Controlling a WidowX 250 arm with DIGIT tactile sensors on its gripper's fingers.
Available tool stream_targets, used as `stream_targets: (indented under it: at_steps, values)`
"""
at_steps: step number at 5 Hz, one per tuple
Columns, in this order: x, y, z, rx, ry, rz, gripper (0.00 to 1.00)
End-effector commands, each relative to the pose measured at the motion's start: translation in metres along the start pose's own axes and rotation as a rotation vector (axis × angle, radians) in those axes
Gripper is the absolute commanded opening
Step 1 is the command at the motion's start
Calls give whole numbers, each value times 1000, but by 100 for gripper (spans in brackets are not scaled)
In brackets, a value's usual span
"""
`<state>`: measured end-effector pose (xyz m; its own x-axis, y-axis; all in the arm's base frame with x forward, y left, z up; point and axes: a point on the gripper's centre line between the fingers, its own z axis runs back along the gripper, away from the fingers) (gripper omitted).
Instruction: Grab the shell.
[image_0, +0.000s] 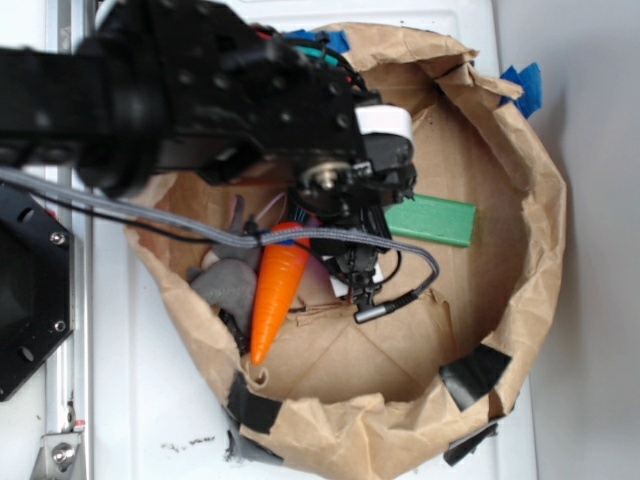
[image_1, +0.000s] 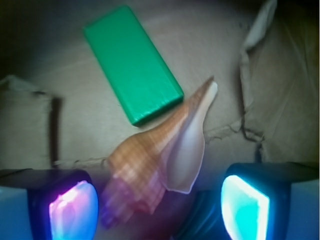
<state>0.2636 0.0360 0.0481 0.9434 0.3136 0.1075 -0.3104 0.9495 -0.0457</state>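
Approach step, pre-grasp. Gripper (image_1: 160, 207) hangs low over the shell (image_1: 162, 157), fingers (image_1: 75, 210) wide apart w/ nothing held. Shell lies on the brown paper bag (image_0: 520, 300) floor, between the pads, tip just beside the green block (image_1: 132, 62). Next: prob drop a bit, then close.

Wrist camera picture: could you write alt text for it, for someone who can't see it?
A tan, ribbed conch shell with a pale cream lip lies on brown paper between the open hand's two glowing fingers, its spiral end nearest the camera. Its pointed tip reaches up beside a green rectangular block lying flat behind it.
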Motion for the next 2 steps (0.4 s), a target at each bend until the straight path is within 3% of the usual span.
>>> stream_targets:
  at_steps: [1,2]
  values:
    - [9,-7,-22,39,44,-4,100]
    - [6,-7,-23,56,40,-16,100]
